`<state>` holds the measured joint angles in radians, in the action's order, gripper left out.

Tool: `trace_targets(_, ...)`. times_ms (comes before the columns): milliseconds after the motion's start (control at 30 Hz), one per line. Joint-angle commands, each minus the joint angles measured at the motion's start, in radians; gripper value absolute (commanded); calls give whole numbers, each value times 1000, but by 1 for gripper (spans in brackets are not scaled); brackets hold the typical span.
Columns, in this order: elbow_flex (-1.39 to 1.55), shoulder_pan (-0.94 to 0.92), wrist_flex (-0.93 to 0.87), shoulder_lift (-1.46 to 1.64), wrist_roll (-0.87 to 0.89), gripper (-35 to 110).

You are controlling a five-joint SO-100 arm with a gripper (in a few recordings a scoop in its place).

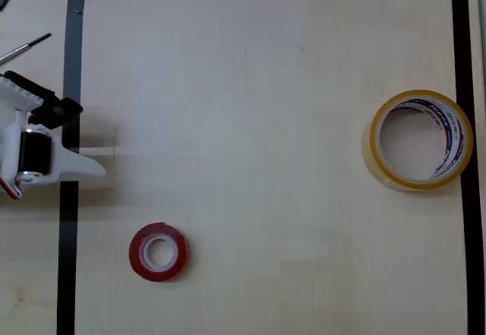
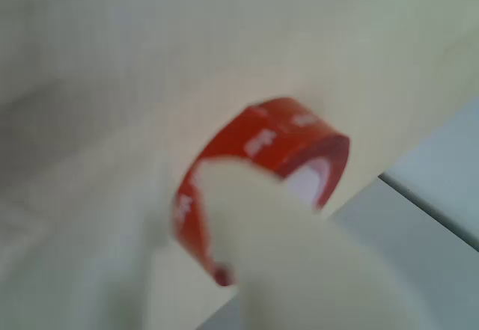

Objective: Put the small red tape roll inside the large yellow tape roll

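Distance between the claw and the small red tape roll (image 1: pixel 158 252) was the thing the coming move turned on: taking the black tape border (image 1: pixel 68 221) as landmark, the gripper (image 1: pixel 80 164) sat astride its left strip in the overhead view, white fingertip poking just inside, while the red roll lay inside the border, near that same strip but lower in the picture and a little to the right of the claw. So the reach would, I judge, run down and rightward in that view. The roll lay flat, its hole facing up, with no long axis to align to. Whether the jaws stood apart or together could not be told; one blurred white finger (image 2: pixel 299 255) crossed the wrist view in front of the red roll (image 2: pixel 262 165), and nothing seemed held. The large yellow tape roll (image 1: pixel 419 139) rested flat too, well apart from the red one, against the border's right strip. Red roll looked glossy, with a white core; the yellow one was wider, translucent, its white core printed in red and blue.
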<state>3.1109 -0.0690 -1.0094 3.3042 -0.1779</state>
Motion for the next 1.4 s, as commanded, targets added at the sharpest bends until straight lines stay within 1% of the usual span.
trace_targets(0, -44, 23, -14, 29, -9, 0)
trace_targets(400, -67, 15, -31, 29, -9, 0)
trace_targets(500, -103, -35, -38, 29, -8, 0)
trace_targets(633, -176, -176, -38, 29, 61, 0)
trace_targets(700, -195, -236, -17, 29, 95, 0)
trace_targets(967, -156, -337, 150, 32, 110, 0)
trace_targets(1067, -137, -350, 173, 29, 160, 6)
trace_targets(1133, -135, -342, 175, 18, 169, 7)
trace_targets(1233, -173, -324, 176, -74, 210, 9)
trace_targets(1367, -285, -313, 199, -311, 250, 9)
